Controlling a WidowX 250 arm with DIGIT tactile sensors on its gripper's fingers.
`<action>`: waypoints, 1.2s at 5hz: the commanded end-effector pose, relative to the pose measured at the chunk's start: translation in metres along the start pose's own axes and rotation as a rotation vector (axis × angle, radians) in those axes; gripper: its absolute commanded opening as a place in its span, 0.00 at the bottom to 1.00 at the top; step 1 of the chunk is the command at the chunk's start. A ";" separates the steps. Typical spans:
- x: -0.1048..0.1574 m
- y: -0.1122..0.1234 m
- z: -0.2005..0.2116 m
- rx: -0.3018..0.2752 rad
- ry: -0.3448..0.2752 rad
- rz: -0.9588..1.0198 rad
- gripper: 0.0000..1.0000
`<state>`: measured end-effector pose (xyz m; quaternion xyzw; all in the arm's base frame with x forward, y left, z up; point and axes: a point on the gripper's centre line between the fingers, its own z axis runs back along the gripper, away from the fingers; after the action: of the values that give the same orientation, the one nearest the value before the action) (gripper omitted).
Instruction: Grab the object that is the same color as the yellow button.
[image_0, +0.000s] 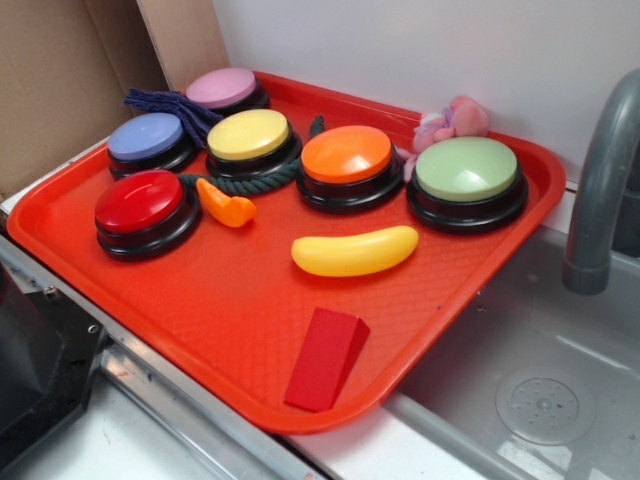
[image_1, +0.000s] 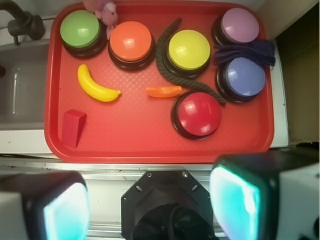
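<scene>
On the red tray (image_0: 200, 330) beside the sink (image_0: 540, 400), six round push buttons stand in a loose cluster along the far half. The yellow button (image_0: 249, 135) sits in the middle of the group, with a dark green rope (image_0: 240, 182) curled around its black base. The orange button (image_0: 346, 155) is just beside it, and the pale green button (image_0: 466, 168) stands at the end nearest the grey faucet (image_0: 600, 180). The yellow toy banana (image_0: 355, 252) lies flat on open tray in front of the orange and green buttons, touching nothing. A small orange carrot-like piece (image_0: 226, 204) lies near the red button (image_0: 139, 201), and a red wedge block (image_0: 325, 358) rests close to the tray's near rim. In the wrist view the gripper (image_1: 150, 200) hangs well above the tray's near edge, its fingers (image_1: 235, 200) spread wide apart and gripping nothing, far from the banana (image_1: 97, 89).
</scene>
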<state>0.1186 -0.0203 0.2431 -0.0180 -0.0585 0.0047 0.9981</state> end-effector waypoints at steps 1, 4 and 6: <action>0.000 0.000 0.000 0.000 0.000 0.000 1.00; 0.064 -0.047 -0.069 -0.035 0.011 -0.261 1.00; 0.092 -0.075 -0.140 -0.063 -0.031 -0.465 1.00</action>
<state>0.2226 -0.0921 0.1103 -0.0341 -0.0530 -0.2218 0.9730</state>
